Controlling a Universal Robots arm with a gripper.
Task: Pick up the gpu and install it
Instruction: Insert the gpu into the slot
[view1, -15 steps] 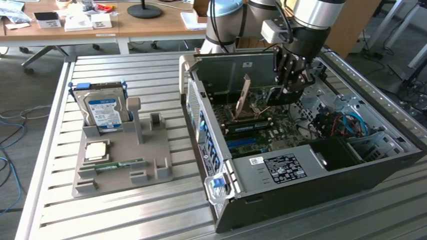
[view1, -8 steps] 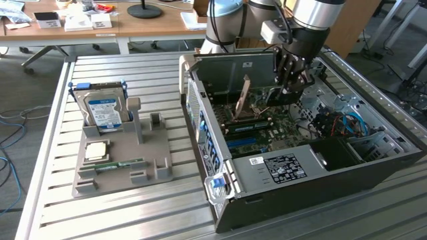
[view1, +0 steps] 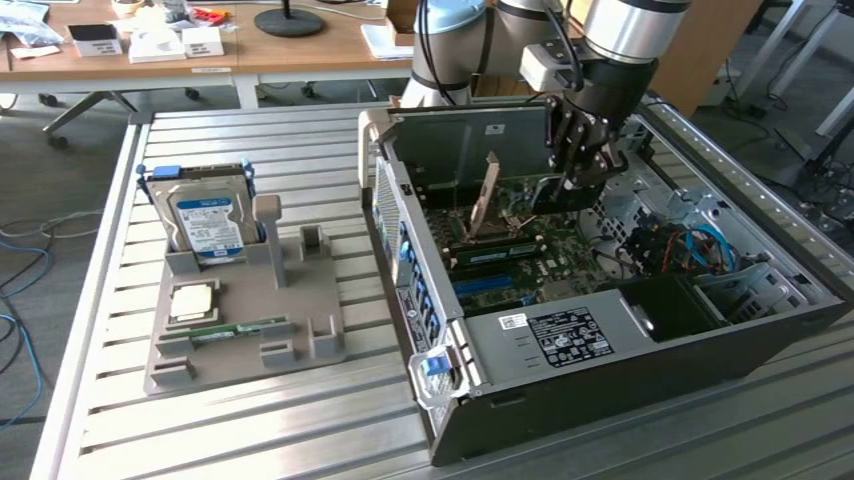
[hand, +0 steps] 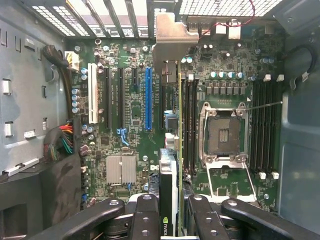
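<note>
Inside the case (view1: 694, 350), we note pincer (view1: 583, 178) clamped on gpu (hand: 168, 175) above board (hand: 230, 65): install step, likely needing its edge squared over blue slot (hand: 148, 97).

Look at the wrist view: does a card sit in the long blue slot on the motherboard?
No, the blue slot stands bare, while the gpu is held edge-on beside it in the end effector.
</note>
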